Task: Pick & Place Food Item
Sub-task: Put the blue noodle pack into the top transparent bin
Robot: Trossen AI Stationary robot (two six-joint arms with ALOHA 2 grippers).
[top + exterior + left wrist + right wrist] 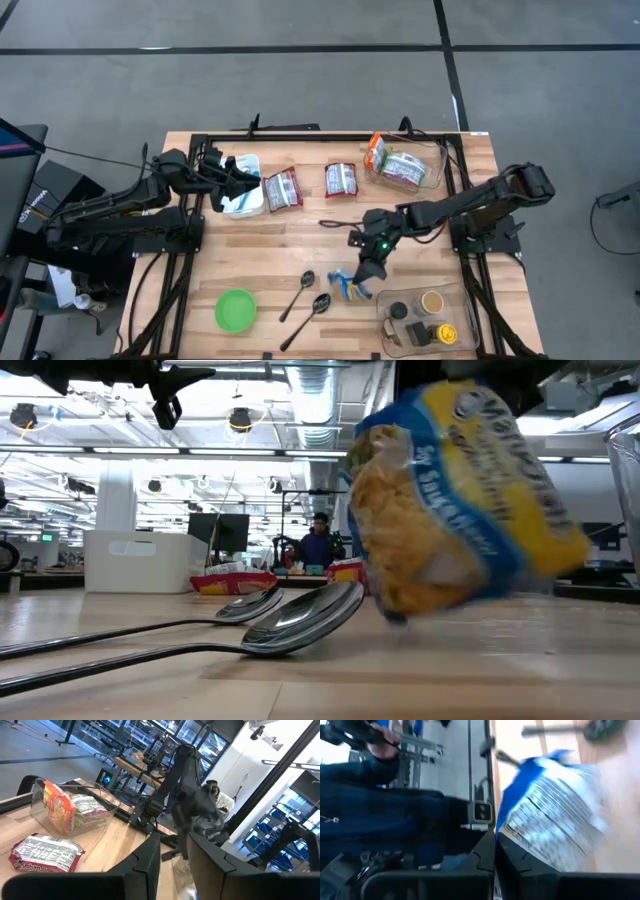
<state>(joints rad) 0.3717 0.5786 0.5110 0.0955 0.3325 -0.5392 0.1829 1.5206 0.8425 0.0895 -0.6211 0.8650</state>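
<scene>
We judged the step in hand to be the carry of the packet [350, 286]; our right end effector [368, 272] was clenched on its upper edge, the fingers pinched tight together in the right wrist view, and the packet [555, 815] hung just below and beyond them, close over the table [300, 240]. To do this well we would have wanted to lift straight up before travelling, since the grip was only on a thin seam and the bag could swing or slip; a slow, level move would have kept the contents from shifting the weight. We could not tell from these views where it was meant to go; the clear tray [430, 310] just beside the end effector, holding small jars, seemed the nearest candidate, and the bag should have gone in from above to miss its wall.

The packet [460, 500] was a soft, crinkly film pouch, blue and yellow, puffed and irregular; it would have deformed under a squeeze. Two spoons [305, 295] lay near the end effector on the side away from the clear tray of small jars, smooth polished metal with long thin handles, easy to knock; farther off were a green bowl [236, 309], two flat red packets [283, 188], and a clear bin [425, 170] with more pouches. The table was pale wooden planks, matte.

Our left end effector [243, 181] waited over a white tub [243, 200], well apart, its fingers parted with nothing between them.
</scene>
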